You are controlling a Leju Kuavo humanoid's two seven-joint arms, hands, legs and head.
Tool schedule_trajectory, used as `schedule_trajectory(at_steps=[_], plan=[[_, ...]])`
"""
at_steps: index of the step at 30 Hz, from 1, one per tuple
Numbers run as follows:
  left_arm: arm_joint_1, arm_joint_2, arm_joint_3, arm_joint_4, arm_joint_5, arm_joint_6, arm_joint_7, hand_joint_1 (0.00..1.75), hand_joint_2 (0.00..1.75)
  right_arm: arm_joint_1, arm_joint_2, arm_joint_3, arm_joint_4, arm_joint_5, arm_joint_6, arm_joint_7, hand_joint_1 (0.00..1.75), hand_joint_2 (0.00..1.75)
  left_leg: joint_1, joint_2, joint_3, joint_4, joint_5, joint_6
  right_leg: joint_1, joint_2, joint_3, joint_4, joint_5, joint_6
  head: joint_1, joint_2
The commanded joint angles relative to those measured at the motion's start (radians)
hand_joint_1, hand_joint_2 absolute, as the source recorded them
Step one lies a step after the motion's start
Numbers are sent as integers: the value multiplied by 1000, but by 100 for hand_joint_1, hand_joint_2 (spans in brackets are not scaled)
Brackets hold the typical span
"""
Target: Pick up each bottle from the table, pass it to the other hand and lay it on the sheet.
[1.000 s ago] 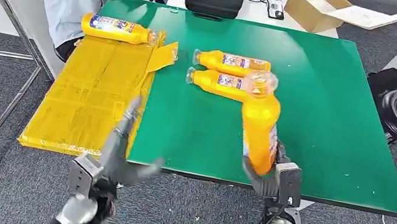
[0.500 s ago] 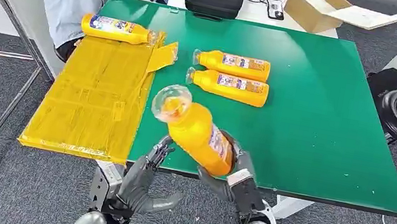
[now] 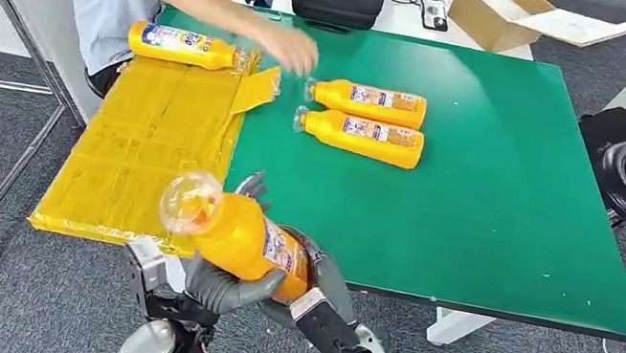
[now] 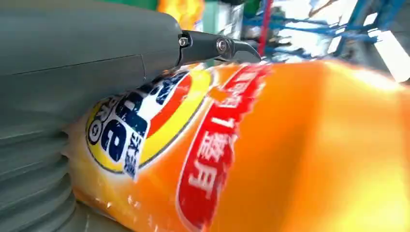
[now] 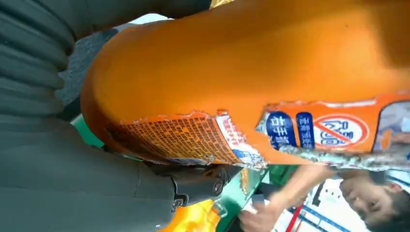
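bottle (image 3: 244, 240) gripped btwn left hand (image 3: 213, 280), right hand (image 3: 318, 279)

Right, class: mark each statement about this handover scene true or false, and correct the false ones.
1. One bottle lies on the yellow sheet. True: a bottle lies at its far end.
2. Three bottles lie on the green table. False: two lie there, side by side.
3. Both robot hands touch the held bottle. True: the left hand cradles it from below and the right hand grips its base.
4. The held bottle stands upright. False: it is tilted, its clear cap end toward the sheet.
5. No person is near. False: a person's hand reaches over the table.
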Motion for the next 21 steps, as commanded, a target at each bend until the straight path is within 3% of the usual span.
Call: schedule_trajectory(at_steps=[1, 15, 16, 17, 18, 21], plan=[[-43, 26, -38, 26, 53, -13, 25, 0, 175, -50, -3, 100, 142, -4, 4, -2, 175, 175, 0, 1, 2, -1, 0, -1, 0, 0, 1, -1, 0, -1, 0, 0], [-50, 32, -50, 39, 73, -37, 37, 0, 175, -58, -9, 102, 143, -6, 2, -2, 175, 175, 0, 0, 3, -1, -1, -1, 0, 0, 3, -1, -1, -1, 0, 0], [-54, 34, -57, 48, 78, -48, 45, 26, 175, -61, -12, 101, 140, -8, 1, -2, 175, 175, 1, 0, 5, -1, -1, -1, 1, -1, 4, -1, -2, -2, 0, 0], [-58, 37, -63, 54, 81, -62, 48, 166, 175, -64, -15, 101, 135, -9, 1, 1, 175, 175, 1, 0, 3, -1, -1, -1, 1, -1, 3, -1, -1, -2, 0, 0], [-60, 38, -65, 59, 92, -76, 52, 175, 175, -66, -16, 100, 132, -10, 0, 2, 175, 175, 0, 0, 3, -1, 0, -1, 1, -1, 3, -1, -1, -1, 0, 0], [-71, 45, -73, 80, 120, -128, 85, 175, 175, -73, -23, 99, 120, -14, 6, 2, 175, 175, 0, -1, 3, -1, 0, -1, 0, -1, 2, -1, -1, -1, 0, 0]])
